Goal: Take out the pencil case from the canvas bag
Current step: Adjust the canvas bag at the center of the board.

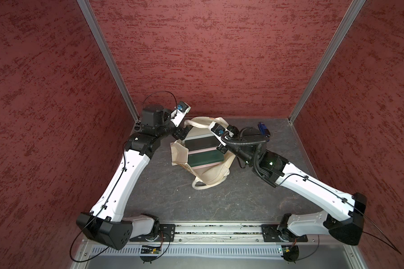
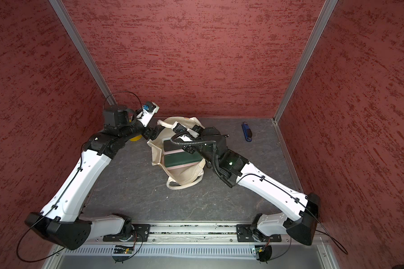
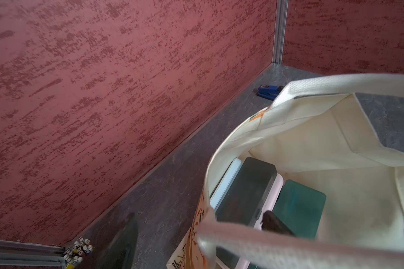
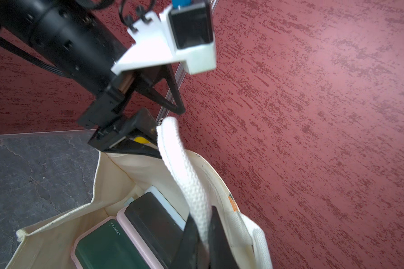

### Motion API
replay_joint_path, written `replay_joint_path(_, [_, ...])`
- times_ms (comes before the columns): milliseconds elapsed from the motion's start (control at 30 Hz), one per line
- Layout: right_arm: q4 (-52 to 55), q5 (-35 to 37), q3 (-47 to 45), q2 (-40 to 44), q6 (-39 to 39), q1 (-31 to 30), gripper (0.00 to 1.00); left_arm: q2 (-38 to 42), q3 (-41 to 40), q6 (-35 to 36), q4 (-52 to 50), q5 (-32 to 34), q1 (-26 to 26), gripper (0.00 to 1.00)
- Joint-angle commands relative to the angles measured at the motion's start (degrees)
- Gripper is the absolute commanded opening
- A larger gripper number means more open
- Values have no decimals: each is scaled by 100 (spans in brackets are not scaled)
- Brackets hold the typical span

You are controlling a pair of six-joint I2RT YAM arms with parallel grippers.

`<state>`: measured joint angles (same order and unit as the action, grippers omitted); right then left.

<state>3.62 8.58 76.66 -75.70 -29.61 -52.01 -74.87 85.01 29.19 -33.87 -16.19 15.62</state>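
Right tool (image 4: 204,235): clamped on the handle (image 4: 184,177). Only the right wrist view shows this grip; the wrist hides it in both top views.
Left tool (image 1: 181,133): jaws wide apart at the bag's far-left rim, gripping nothing.
Bag (image 1: 210,174): on the surface (image 1: 173,198) between the arms, mouth open.
Cases: dark case (image 1: 200,143) and green case (image 1: 204,158), each on a pink base, lie side by side inside the bag.
Right wrist view: shows lettering on the green lid and a pale case (image 4: 167,208) beside the dark one.
Stapler (image 2: 246,131): blue, near the far-right corner, well apart from the bag.
Yellow tub (image 3: 76,253): holds white-tipped sticks in the left wrist view; a top view shows only a yellow edge under the left arm.
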Motion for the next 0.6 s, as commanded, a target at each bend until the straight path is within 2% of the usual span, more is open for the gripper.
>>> replay_joint_path(0, [-259, -174, 110, 188, -38, 37, 0, -106, 138, 147, -60, -141, 38, 82])
replay_joint_path(167, [-255, -130, 112, 196, -46, 34, 0, -316, 122, 167, -63, -273, 37, 69])
replay_joint_path(367, [-366, -150, 120, 198, -43, 99, 0, -286, -182, 269, 9, -599, 38, 35])
replay_joint_path(567, [-657, -92, 121, 131, 126, 330, 0, 29, -769, 319, 261, -785, 31, 27])
